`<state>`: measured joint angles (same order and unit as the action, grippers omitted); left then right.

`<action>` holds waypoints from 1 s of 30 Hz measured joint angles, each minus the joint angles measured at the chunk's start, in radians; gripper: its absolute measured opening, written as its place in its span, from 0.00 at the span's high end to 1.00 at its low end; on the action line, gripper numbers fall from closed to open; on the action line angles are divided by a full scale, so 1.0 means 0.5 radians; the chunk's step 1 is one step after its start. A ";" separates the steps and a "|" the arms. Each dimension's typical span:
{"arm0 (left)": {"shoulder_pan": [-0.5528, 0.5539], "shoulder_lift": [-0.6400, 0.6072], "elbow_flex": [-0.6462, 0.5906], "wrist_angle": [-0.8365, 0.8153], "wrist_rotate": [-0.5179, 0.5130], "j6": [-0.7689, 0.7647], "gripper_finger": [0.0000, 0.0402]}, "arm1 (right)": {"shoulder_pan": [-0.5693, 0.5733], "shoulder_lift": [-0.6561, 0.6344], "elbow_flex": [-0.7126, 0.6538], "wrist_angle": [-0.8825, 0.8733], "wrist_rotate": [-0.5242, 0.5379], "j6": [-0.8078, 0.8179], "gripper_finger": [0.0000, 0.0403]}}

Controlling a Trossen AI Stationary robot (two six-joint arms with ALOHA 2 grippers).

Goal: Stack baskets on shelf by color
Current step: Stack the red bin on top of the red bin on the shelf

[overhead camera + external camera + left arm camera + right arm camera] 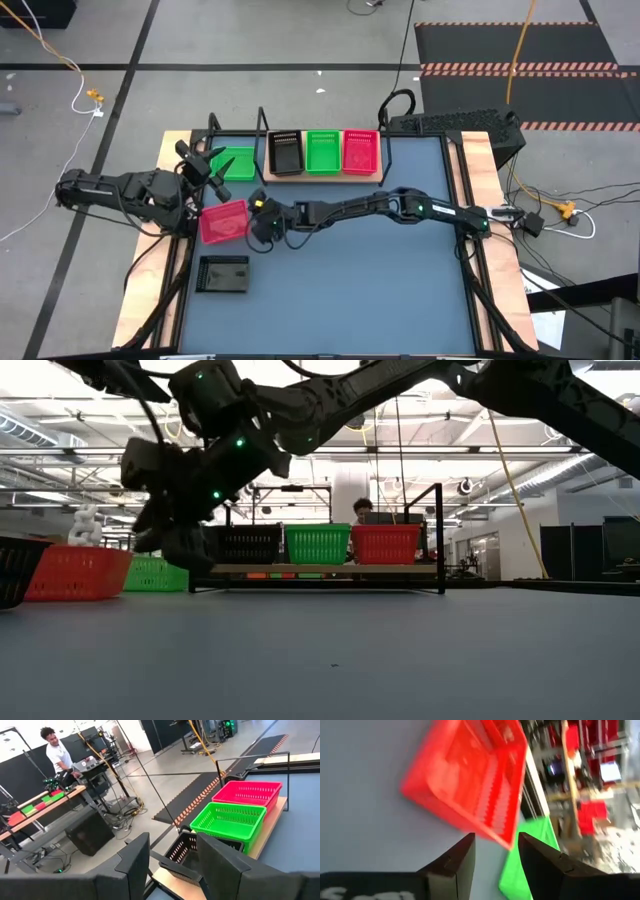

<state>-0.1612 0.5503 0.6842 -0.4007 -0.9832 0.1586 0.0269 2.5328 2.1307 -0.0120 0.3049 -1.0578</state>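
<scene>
- The shelf (322, 178) carries three baskets in a row: black (286, 154), green (322, 152) and pink (359, 151).
- Three more lie loose on the table (400, 290): a green one (236, 163) beside the shelf's end, a pink one (223, 222) nearer the front, and a black one (222, 274) nearest the front edge.
- The right gripper (262, 222) reaches across, just beside the loose pink basket, jaws parted and holding nothing; in its wrist view the basket's corner sits ahead of the fingers (457, 862).
- The left gripper (205, 168) hovers near the loose green basket, jaws apart and empty.
- Risk: the right fingers may push the light pink basket instead of straddling its wall, sliding it towards the table edge.
- Risk: both arms work close together here, so a lift could clip the left arm.
- Risk: a thin mesh wall pinched at the corner may tilt or slip during carry.
</scene>
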 joint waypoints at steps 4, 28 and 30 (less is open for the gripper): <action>0.000 0.000 0.000 -0.017 0.005 -0.020 0.58 | -0.016 0.029 0.000 -0.005 -0.141 0.003 0.64; 0.000 0.081 -0.001 0.005 0.088 -0.150 0.58 | -0.013 0.093 -0.121 0.226 -0.362 -0.396 0.75; 0.000 0.094 -0.001 0.004 0.088 -0.149 0.58 | -0.014 0.094 -0.121 0.239 -0.426 -0.330 0.82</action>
<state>-0.1612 0.5973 0.6838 -0.3988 -0.9390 0.0840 0.0202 2.5797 2.0705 0.1073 0.0918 -1.2230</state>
